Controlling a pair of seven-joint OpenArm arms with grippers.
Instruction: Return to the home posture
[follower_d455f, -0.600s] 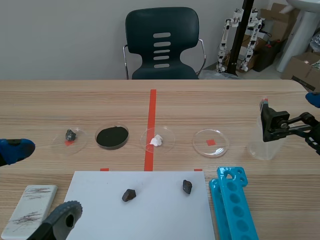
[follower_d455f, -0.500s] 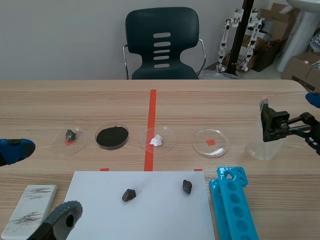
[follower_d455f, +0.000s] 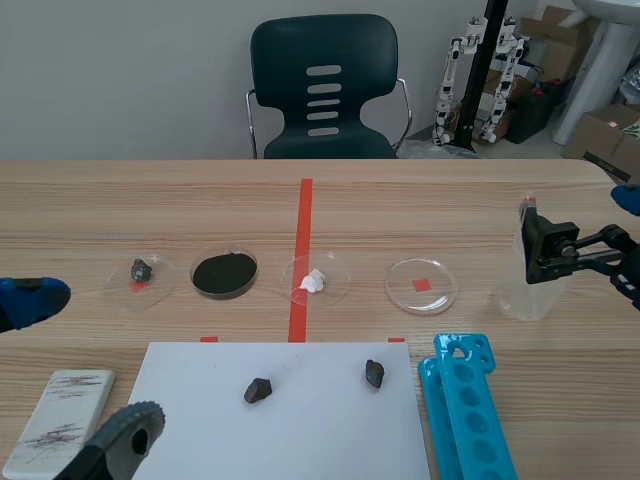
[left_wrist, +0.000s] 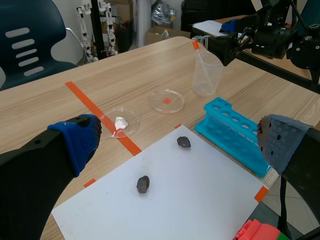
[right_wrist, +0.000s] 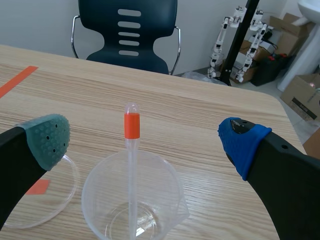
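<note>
Scene view, lower left corner: the left jaws stand wide, a grey dotted pad (follower_d455f: 132, 432) at the bottom edge and a blue pad (follower_d455f: 30, 300) at the left edge, well apart, nothing between them. A white streaked tile (follower_d455f: 58, 420) lies flat on the counter (follower_d455f: 560, 400) just beside the grey pad. At lower centre a white sheet (follower_d455f: 310, 430) carries two dark stones, one (follower_d455f: 258, 390) left of the other (follower_d455f: 374, 373), apart from each other. A turquoise tube rack (follower_d455f: 468, 420) lies just beside the sheet's right edge. Across the middle runs a row of four clear dishes: the leftmost (follower_d455f: 158, 282) holds a small grey rock (follower_d455f: 141, 269), the next (follower_d455f: 252, 262) black powder (follower_d455f: 224, 274), the third (follower_d455f: 335, 270), on the orange tape, a white lump (follower_d455f: 314, 281), and the fourth (follower_d455f: 440, 295) shows only a red mark. At middle right a clear beaker (follower_d455f: 527, 290) stands upright with a red-banded pipette (right_wrist: 131, 165) inside. The right jaws, at the right edge, are wide too and grip nothing; the right wrist view has the beaker ahead, a green pad (right_wrist: 47, 135) and a blue one (right_wrist: 242, 140) spread to either side. Beyond the counter, upper centre, stands a dark chair (follower_d455f: 323, 85); upper right, small robot figures (follower_d455f: 480, 75) and cardboard boxes (follower_d455f: 610, 135)
</note>
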